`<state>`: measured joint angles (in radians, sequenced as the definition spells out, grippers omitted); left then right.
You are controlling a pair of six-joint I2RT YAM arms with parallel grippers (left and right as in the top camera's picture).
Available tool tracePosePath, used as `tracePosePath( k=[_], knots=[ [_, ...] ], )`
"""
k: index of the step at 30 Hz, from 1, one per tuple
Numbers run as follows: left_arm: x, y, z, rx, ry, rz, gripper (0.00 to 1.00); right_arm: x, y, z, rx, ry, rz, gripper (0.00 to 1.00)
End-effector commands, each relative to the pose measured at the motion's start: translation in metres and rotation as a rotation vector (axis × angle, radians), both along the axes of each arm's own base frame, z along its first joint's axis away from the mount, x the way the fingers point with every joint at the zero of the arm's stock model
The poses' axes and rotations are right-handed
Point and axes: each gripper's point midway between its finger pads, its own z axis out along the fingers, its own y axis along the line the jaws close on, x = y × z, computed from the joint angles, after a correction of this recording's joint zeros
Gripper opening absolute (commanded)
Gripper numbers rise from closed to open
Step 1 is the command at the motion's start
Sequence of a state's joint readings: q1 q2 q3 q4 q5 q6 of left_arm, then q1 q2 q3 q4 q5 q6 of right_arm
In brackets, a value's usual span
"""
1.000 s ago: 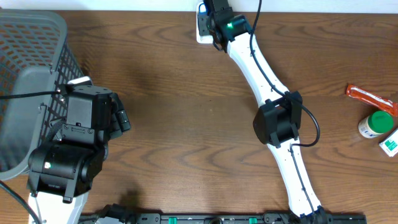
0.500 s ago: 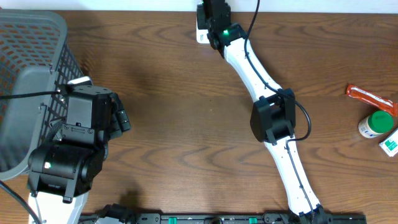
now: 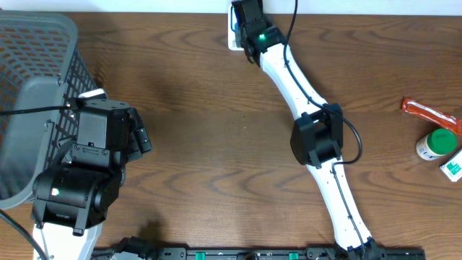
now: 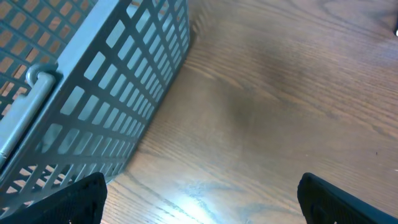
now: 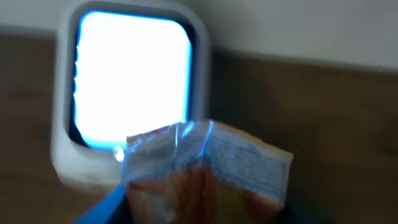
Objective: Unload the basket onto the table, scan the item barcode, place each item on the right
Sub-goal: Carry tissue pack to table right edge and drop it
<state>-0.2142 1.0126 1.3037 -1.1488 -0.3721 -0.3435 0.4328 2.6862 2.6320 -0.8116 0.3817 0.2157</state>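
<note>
The item (image 5: 211,168) is a crinkly packet with a white printed flap and orange-red print, blurred in the right wrist view. My right gripper (image 3: 247,16) is shut on it at the table's far edge. The packet is held just in front of the white scanner (image 5: 124,81), whose window glows bright white and throws blue light on the wrap. From overhead the packet is hidden under the gripper and only the scanner's corner (image 3: 232,36) shows. My left gripper (image 4: 199,202) hangs open over bare wood beside the basket, nothing between its fingers.
A grey mesh basket (image 3: 36,65) fills the left end of the table, its wall (image 4: 112,93) close to my left fingers. At the right edge lie a red packet (image 3: 429,113), a green-capped bottle (image 3: 437,143) and a white and green box (image 3: 452,167).
My right arm has come down slightly, its gripper still over the scanner. The left arm has not moved.
</note>
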Motion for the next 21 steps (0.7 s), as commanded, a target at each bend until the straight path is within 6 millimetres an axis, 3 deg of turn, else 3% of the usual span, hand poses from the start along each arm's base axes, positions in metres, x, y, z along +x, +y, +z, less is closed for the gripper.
tracePosePath(
  k=[1,4,9,14,21],
  knots=[
    [0.000,0.000,0.003,-0.005,-0.009,0.009,0.98,-0.021,-0.031,0.113,0.012,-0.108,-0.100,0.46],
    [0.000,0.000,0.003,-0.005,-0.010,0.009,0.98,-0.060,-0.068,0.127,-0.029,0.001,-0.194,0.42],
    [0.000,0.000,0.003,-0.005,-0.009,0.009,0.98,-0.102,-0.163,0.124,-0.199,0.154,-0.412,0.43],
    [0.000,0.000,0.003,-0.005,-0.010,0.009,0.98,-0.113,-0.260,0.090,-0.268,0.300,-0.590,0.43],
    [0.000,0.000,0.003,-0.005,-0.010,0.009,0.98,-0.133,-0.381,0.029,-0.101,0.418,-0.860,0.45]
  ],
)
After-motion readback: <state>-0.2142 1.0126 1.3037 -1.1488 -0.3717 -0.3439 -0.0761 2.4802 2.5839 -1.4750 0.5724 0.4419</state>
